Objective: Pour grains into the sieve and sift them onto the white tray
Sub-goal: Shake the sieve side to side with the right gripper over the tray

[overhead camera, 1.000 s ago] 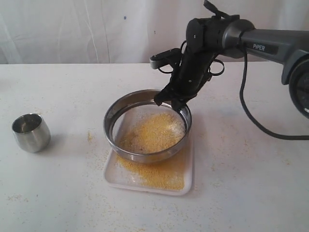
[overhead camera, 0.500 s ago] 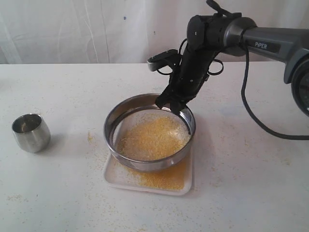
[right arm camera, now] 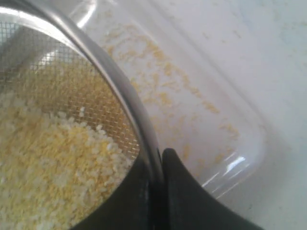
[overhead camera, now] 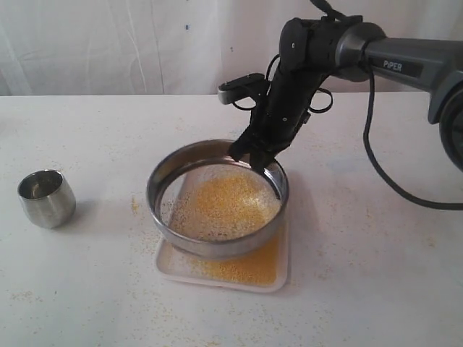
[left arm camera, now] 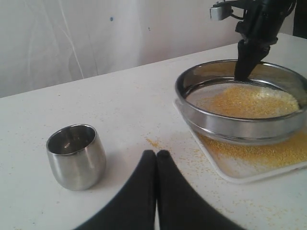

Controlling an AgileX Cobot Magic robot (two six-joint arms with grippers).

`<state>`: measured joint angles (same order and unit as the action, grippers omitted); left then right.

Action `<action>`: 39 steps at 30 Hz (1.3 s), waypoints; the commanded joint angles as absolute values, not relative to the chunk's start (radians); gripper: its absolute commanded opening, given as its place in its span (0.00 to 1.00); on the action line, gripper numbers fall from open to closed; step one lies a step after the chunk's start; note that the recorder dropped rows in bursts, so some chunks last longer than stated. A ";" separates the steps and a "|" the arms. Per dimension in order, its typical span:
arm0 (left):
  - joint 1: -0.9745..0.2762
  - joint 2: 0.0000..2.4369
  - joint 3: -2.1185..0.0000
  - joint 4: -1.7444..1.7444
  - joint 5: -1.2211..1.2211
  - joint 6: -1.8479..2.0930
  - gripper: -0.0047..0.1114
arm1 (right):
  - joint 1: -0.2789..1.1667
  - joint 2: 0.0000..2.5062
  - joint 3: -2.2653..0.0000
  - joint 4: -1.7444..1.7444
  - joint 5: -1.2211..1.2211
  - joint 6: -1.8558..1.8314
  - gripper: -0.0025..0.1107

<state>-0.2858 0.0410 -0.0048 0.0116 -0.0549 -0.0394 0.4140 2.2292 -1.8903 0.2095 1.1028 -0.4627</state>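
The sieve (overhead camera: 210, 249) is being pinched at its far rim by the narrowed right claw (overhead camera: 254, 159) and has been shifted leftward over the white tray (overhead camera: 281, 278). Sifting is being continued: grains (overhead camera: 224, 206) are being shaken through. The left claw (left arm camera: 156, 155) is being held closed, empty.

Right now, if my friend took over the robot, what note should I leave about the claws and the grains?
Left claw: shut, empty, raised over the table near the steel cup.
Right claw: shut on the sieve at its rim, holding it over the white tray.
Done: the grains are poured into the sieve, and some already lie sifted on the tray. The cup looks empty.
Left: sift the rest through.
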 commanded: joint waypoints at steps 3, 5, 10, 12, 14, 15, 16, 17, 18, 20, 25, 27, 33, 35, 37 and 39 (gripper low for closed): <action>-0.292 0.035 0.000 0.008 -0.059 -0.036 0.04 | 0.418 2.200 -1.894 0.130 1.068 -0.214 0.02; -0.292 0.035 0.000 0.008 -0.059 -0.036 0.04 | 0.419 2.196 -1.894 0.295 1.153 -0.572 0.02; -0.292 0.035 0.000 0.008 -0.059 -0.036 0.04 | 0.419 2.193 -1.894 0.176 1.025 -0.180 0.02; -0.292 0.035 0.000 0.008 -0.059 -0.036 0.04 | 0.424 2.191 -1.894 0.277 1.107 -0.443 0.02; -0.292 0.035 0.000 0.008 -0.059 -0.036 0.04 | 0.424 2.191 -1.894 0.290 1.132 -0.554 0.02; -0.292 0.035 0.000 0.008 -0.059 -0.036 0.04 | 0.424 2.191 -1.894 0.233 1.091 -0.463 0.02; -0.292 0.035 0.000 0.008 -0.059 -0.036 0.04 | 0.424 2.191 -1.894 0.168 1.054 -0.349 0.02; -0.292 0.035 0.000 0.008 -0.059 -0.036 0.04 | 0.422 2.191 -1.894 0.095 1.029 -0.197 0.02; -0.292 0.035 0.000 0.008 -0.059 -0.036 0.04 | 0.422 2.189 -1.894 0.077 1.035 -0.119 0.02; -0.292 0.035 0.000 0.008 -0.059 -0.036 0.04 | 0.424 2.187 -1.894 0.184 1.114 -0.346 0.02; -0.292 0.035 0.000 0.008 -0.059 -0.036 0.04 | 0.422 2.186 -1.894 0.040 1.031 -0.095 0.02; -0.292 0.035 0.000 0.008 -0.059 -0.036 0.04 | 0.424 2.180 -1.894 0.155 1.083 -0.244 0.02; -0.292 0.035 0.000 0.008 -0.059 -0.036 0.04 | 0.420 2.176 -1.894 0.138 1.043 -0.157 0.02; -0.292 0.035 0.000 0.008 -0.059 -0.036 0.04 | 0.420 2.175 -1.894 0.128 1.069 -0.142 0.02; -0.292 0.035 0.000 0.008 -0.059 -0.036 0.04 | 0.427 2.175 -1.894 0.257 1.191 -0.457 0.02; -0.292 0.035 0.000 0.008 -0.059 -0.036 0.04 | 0.428 2.175 -1.894 0.233 1.180 -0.493 0.02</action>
